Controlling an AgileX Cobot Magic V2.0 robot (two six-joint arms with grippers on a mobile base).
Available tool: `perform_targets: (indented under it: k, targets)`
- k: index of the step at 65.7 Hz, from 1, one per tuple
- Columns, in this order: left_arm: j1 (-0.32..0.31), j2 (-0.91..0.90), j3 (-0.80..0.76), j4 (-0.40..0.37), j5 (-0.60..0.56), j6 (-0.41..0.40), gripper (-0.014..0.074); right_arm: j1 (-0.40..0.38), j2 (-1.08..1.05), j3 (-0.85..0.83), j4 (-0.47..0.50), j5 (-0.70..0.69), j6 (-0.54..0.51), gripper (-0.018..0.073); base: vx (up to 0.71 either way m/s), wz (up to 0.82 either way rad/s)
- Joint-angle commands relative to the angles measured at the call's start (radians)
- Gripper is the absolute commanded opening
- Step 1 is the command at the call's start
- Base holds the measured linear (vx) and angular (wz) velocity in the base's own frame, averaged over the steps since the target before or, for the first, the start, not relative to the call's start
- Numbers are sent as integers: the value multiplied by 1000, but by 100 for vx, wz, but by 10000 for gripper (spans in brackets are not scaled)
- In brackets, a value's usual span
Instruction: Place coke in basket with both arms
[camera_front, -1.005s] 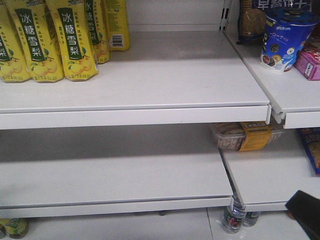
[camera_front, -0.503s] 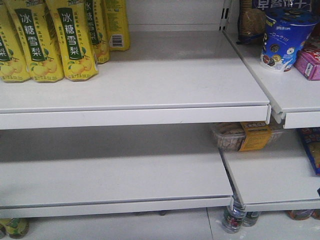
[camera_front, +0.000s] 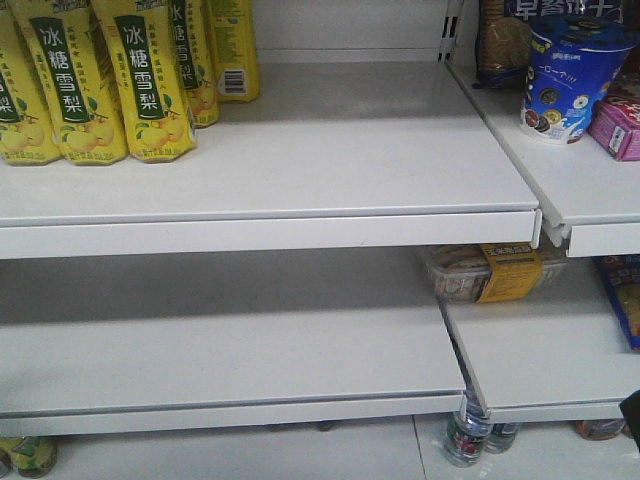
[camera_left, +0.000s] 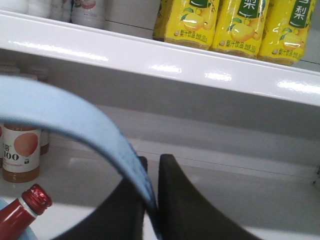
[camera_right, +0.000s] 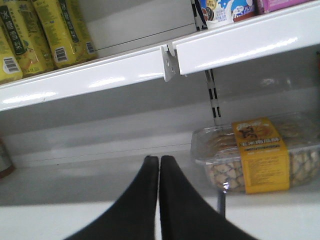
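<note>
In the left wrist view my left gripper (camera_left: 152, 159) is shut on the basket's flat pale blue strap handle (camera_left: 75, 112), which arches up to the left from between the jaws. The coke's red screw cap (camera_left: 36, 197) and red neck show at the bottom left, under the handle, beside a sliver of pale blue basket rim (camera_left: 2, 202). The rest of the coke and the basket is out of view. My right gripper (camera_right: 159, 159) is shut and empty, pointing at the lower shelf (camera_right: 100, 175). A dark arm part (camera_front: 632, 412) shows at the front view's lower right edge.
White store shelves (camera_front: 300, 160) fill the view. Yellow pear-drink bottles (camera_front: 140, 70) stand at the upper left, a blue cup (camera_front: 565, 75) and pink box (camera_front: 618, 125) upper right. A clear snack box (camera_right: 260, 155) lies right of my right gripper. A peach drink bottle (camera_left: 20, 152) stands left.
In the front view the dark gripper at the lower right dropped out of sight, and now only a small dark part shows at the right edge.
</note>
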Motion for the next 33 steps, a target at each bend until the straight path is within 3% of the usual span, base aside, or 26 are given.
perform_targets:
  k: [1, 19, 33]
  targets:
    - [2, -21, -29, 46, -155, 42, -6, -65, -8, 9, -4, -62, -70, -5, 0, 0]
    - [2, -21, -29, 46, -152, 42, -6, -284, -66, 9, -14, -92, -85, -5, 0, 0]
    - [2, -21, -29, 46, -152, 42, -6, -305, -66, 9, -12, -160, -83, -5, 0, 0]
